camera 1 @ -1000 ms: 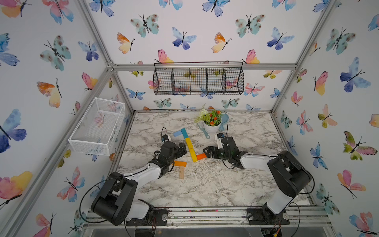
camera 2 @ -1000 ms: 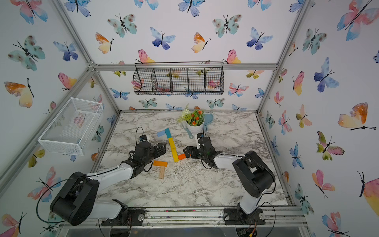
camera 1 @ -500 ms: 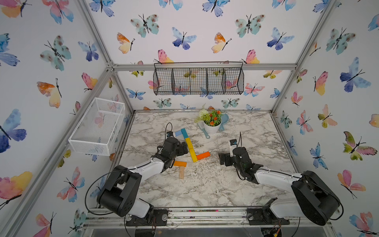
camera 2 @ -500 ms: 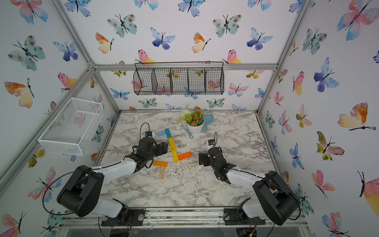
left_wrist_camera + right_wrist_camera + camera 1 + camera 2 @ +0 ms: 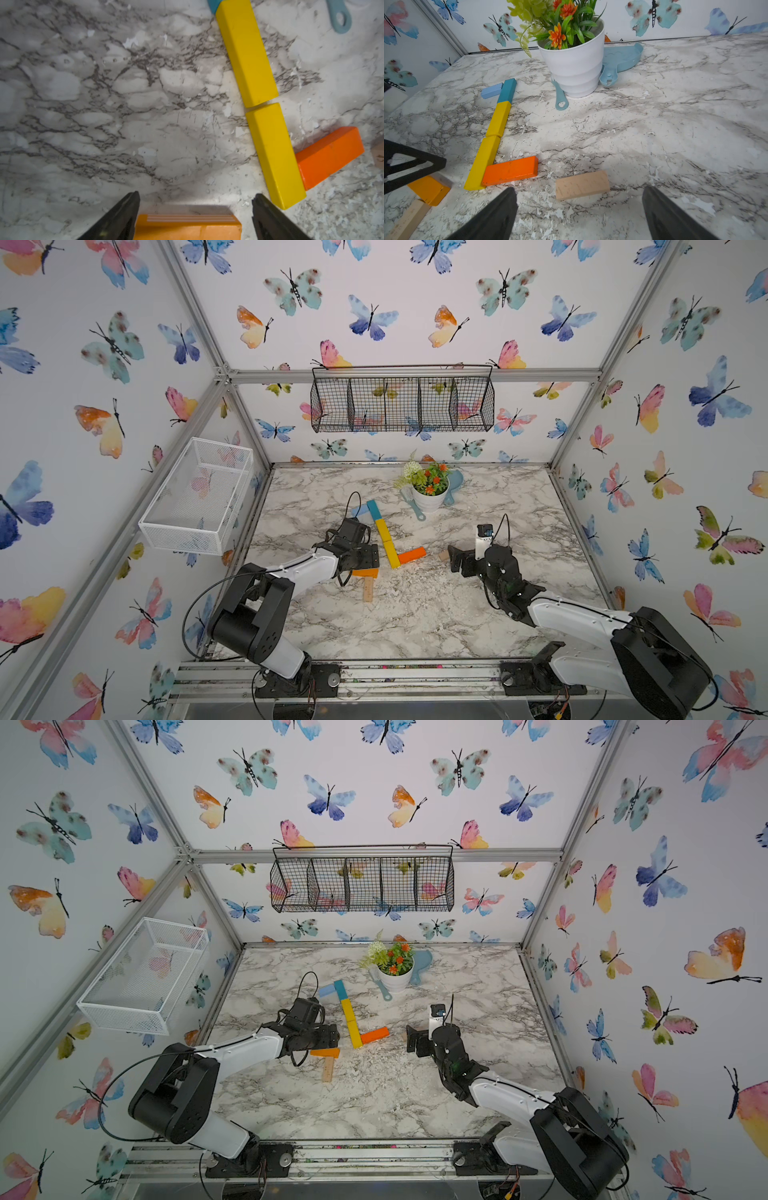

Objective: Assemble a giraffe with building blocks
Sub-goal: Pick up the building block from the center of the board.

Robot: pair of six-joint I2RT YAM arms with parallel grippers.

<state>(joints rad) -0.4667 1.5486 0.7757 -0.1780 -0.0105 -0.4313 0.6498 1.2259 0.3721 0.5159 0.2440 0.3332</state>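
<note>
Straddling orange block with left fingers wide apart (no grip); holding right fingers wide too, empty, near plain wood block.

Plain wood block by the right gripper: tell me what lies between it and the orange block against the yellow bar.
Only bare tabletop, seen in the right wrist view: the plain wood block and orange block lie apart.
</note>
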